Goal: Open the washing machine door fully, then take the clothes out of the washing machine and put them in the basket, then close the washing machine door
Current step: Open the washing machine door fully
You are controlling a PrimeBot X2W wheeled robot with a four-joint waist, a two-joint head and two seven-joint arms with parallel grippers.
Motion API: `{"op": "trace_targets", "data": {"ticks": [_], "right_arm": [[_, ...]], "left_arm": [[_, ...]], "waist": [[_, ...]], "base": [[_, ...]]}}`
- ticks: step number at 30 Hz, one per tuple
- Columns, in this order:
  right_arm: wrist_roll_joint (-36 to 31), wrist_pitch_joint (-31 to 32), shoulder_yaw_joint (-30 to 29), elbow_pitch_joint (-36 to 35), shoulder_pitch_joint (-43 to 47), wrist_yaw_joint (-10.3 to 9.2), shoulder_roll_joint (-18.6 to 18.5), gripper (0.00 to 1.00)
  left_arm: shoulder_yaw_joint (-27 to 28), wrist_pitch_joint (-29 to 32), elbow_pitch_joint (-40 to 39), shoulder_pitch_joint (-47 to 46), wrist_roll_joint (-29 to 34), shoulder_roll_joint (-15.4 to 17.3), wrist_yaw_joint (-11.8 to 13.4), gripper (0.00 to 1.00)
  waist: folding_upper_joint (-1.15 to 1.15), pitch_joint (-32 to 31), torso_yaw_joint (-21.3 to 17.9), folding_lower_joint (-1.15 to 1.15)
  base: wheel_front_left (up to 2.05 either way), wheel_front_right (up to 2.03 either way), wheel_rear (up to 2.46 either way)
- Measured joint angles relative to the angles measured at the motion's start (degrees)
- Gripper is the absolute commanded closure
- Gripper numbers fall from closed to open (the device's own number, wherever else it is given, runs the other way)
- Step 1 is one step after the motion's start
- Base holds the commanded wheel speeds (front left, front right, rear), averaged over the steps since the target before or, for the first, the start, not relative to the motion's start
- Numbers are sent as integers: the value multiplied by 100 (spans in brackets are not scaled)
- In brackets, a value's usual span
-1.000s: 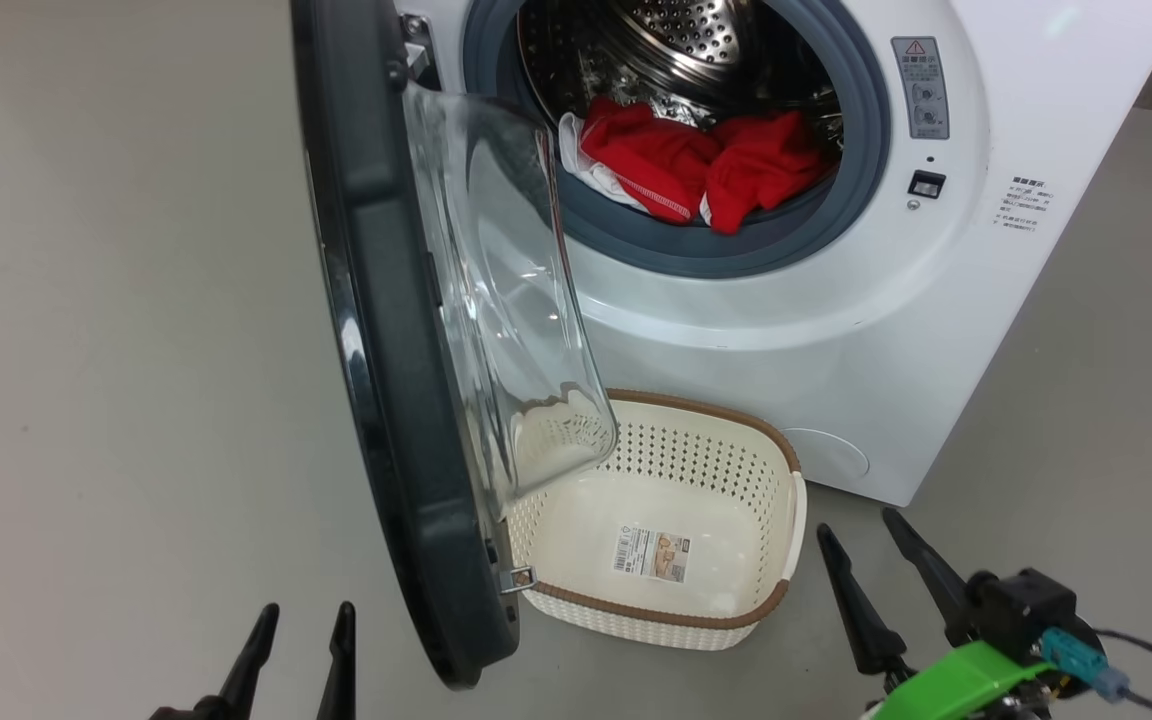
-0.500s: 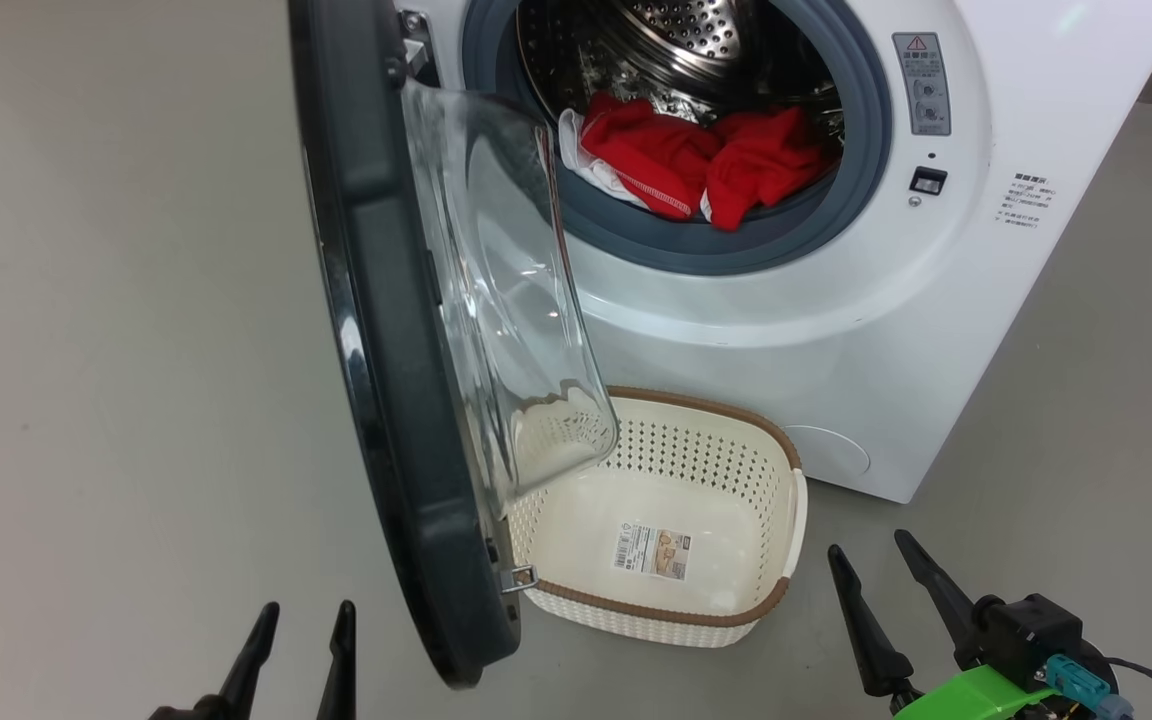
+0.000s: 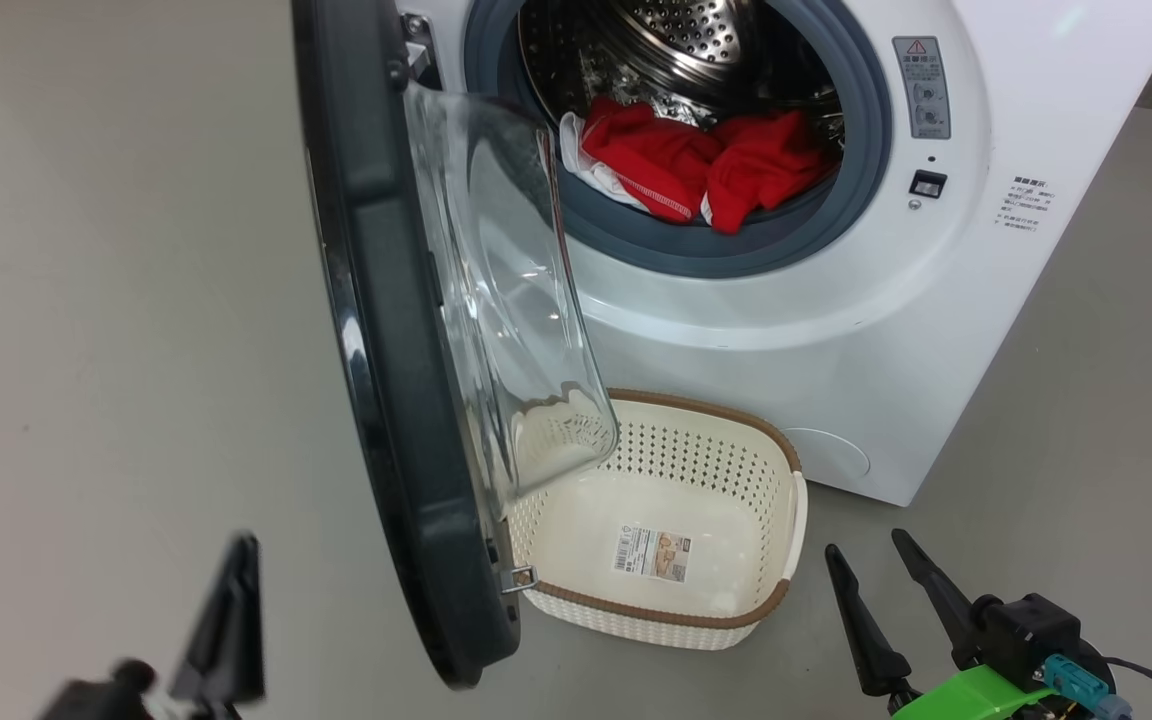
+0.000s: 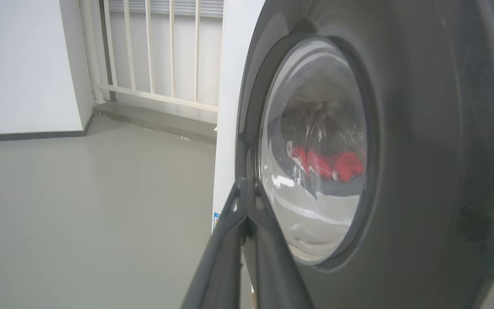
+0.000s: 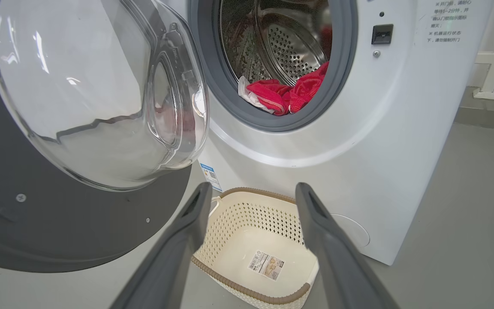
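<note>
Head view: we see the clothes (image 3: 701, 165), soft, light and limp, heaped at the front lip of the washing machine (image 3: 836, 330). We judge a raised red fold the best hold. The washing machine door (image 3: 386, 400) juts out before the machine, overhanging the basket (image 3: 636, 630) at its foot. Our left end effector (image 4: 247, 189) is clenched empty, our right end effector (image 3: 864, 545) released.

Right fingers (image 5: 178, 244) stand spread, framing the basket (image 5: 251, 216) on the floor (image 5: 465, 206) beyond. Left, the washing machine door (image 5: 79, 223) hangs open; red clothes (image 5: 281, 94) lie inside the washing machine (image 5: 380, 150).
</note>
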Motion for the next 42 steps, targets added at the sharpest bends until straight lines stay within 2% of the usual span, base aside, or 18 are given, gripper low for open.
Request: {"op": "trace_targets", "data": {"ticks": [1, 8, 12, 17, 22, 25, 32, 42], "right_arm": [[0, 0, 0, 0, 0, 0, 0, 0], [1, 0, 58, -30, -2, 0, 2, 0], [1, 0, 91, -34, -3, 0, 2, 0], [1, 0, 111, -60, -5, 0, 2, 0], [1, 0, 131, -66, -8, 0, 3, 0], [0, 0, 131, -65, -10, 0, 3, 0], [0, 0, 127, -65, -16, 0, 3, 0], [0, 0, 125, -73, -27, 0, 3, 0]], "left_arm": [[0, 0, 0, 0, 0, 0, 0, 100], [97, -2, -1494, -412, -116, 0, 51, 100], [-353, -18, -2015, -410, -80, 0, 51, 100], [-1194, -18, -2232, -377, 272, 3, 36, 100], [-1876, -16, -1631, -128, 345, 22, -18, 100], [-2041, -15, -1109, -65, 339, 33, -18, 100], [-2064, -14, -236, -73, 133, 47, -18, 100], [-1891, -15, 98, -91, -55, 5, -12, 100]], "waist": [[0, 0, 0, 0], [0, 21, -36, 0], [0, 18, -77, 0], [0, 35, -126, 0], [0, 70, -157, 0], [0, 101, -170, 0], [0, 139, -162, 0], [0, 118, -118, 0]], "base": [[0, 0, 0], [0, 0, 0], [0, 0, 0], [0, 0, 0], [0, 0, 0], [0, 0, 0], [0, 0, 0], [0, 0, 0]]}}
